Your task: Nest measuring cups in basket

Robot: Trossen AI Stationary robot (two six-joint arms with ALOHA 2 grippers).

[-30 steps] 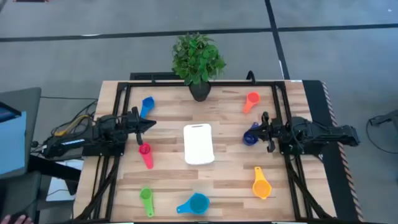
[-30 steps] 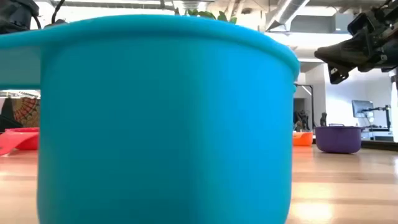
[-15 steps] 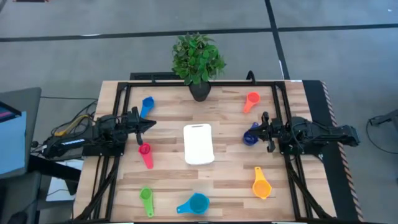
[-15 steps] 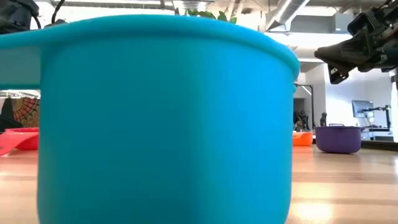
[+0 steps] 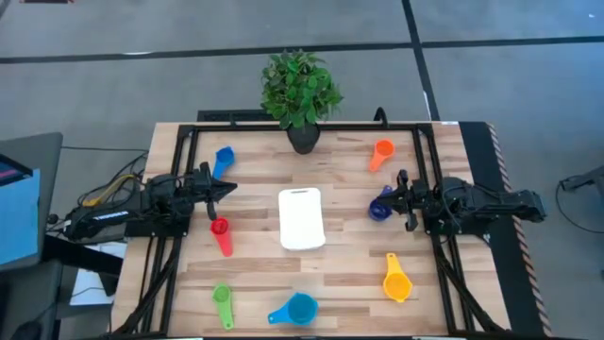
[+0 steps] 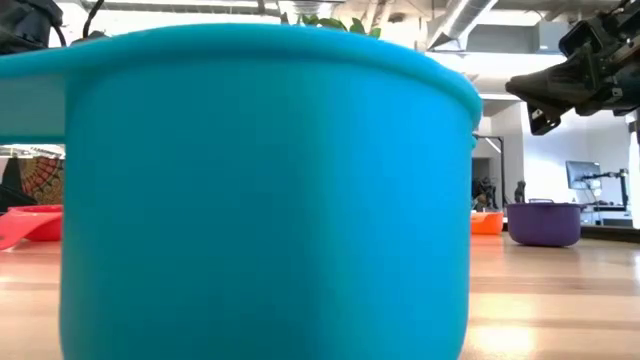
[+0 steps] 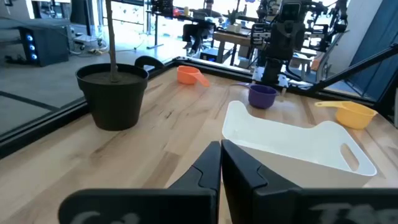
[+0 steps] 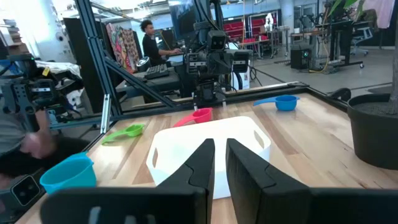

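Observation:
The white basket [image 5: 302, 218] lies flat in the middle of the table. Seven cups stand around it: blue [image 5: 223, 159], red-orange [image 5: 380, 152], purple [image 5: 379, 208], pink [image 5: 220, 233], green [image 5: 223, 304], teal [image 5: 294, 310] and yellow-orange [image 5: 397, 280]. My left gripper [image 5: 233, 188] hovers shut left of the basket, between the blue and pink cups, pointing at the basket [image 7: 292, 140]. My right gripper [image 5: 396, 196] hovers slightly open right of the basket, just beside and above the purple cup [image 6: 545, 222]. The teal cup [image 6: 265, 190] fills the low view.
A dark plant pot [image 5: 302, 137] stands at the far edge behind the basket. A black frame rail [image 5: 283, 126] runs round the table. People are beyond the table in the right wrist view, one standing [image 8: 151, 38] and one close at the picture's edge [image 8: 22, 140].

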